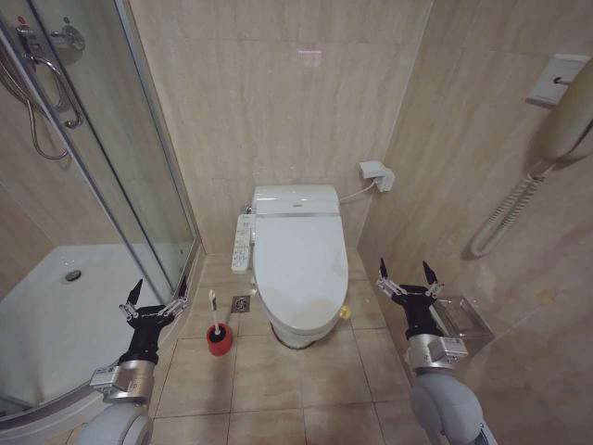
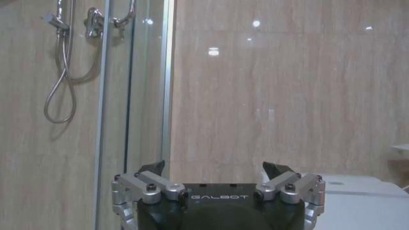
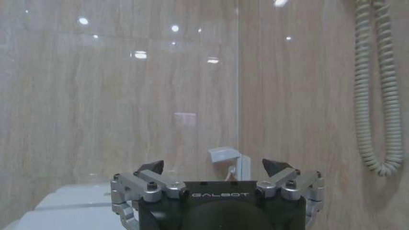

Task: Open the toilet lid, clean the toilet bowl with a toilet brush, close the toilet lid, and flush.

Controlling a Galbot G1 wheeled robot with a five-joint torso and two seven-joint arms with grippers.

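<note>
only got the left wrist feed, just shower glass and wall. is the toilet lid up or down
Observer: Down. On the head view the toilet lid lies flat, covering the bowl.
Operator: where's the brush
Observer: The toilet brush stands upright in a red holder cup on the floor, on the robot's left of the toilet, near the shower door.
Operator: is the other arm doing anything
Observer: No. The right gripper is raised to the right of the toilet, open and empty, clear of the lid.
Operator: and mine?
Observer: The left gripper is open too, raised left of the brush, touching nothing.
</note>
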